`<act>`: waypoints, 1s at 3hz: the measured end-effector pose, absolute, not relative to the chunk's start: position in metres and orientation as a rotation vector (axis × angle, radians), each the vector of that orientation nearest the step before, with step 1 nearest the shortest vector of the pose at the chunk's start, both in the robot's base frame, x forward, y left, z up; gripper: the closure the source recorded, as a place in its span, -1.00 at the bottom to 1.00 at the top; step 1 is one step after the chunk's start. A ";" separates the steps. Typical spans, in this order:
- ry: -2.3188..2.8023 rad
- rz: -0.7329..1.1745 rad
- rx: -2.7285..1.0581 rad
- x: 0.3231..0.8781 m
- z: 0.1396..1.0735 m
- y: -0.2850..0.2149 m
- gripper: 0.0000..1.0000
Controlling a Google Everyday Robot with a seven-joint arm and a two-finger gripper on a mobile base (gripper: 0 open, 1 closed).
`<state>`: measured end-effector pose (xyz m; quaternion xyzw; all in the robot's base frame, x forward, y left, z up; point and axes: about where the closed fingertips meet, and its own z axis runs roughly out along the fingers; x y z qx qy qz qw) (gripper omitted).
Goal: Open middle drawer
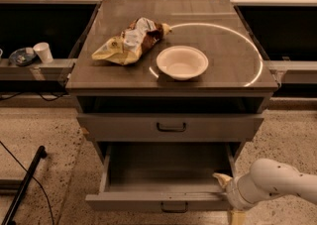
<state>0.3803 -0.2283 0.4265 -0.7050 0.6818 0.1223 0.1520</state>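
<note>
Camera view, middle drawer [158,202] pulled out, gripper [228,197] at its right front corner, fingers [221,178] apart astride it.

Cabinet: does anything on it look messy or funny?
The crumpled snack bag lies flopped on its side beside the white bowl. Below, the middle drawer stands pulled out, with the gripper at its right front corner.

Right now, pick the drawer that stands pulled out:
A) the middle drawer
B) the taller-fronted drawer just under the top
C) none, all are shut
A: the middle drawer is pulled out with its bare inside showing, below the shut taller-fronted drawer; the gripper is at its right front corner.
</note>
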 end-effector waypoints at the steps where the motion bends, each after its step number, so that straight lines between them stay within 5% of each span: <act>1: 1.986 0.354 -2.028 0.375 0.408 -0.228 -0.61; 3: 2.013 0.325 -1.999 0.362 0.416 -0.242 0.29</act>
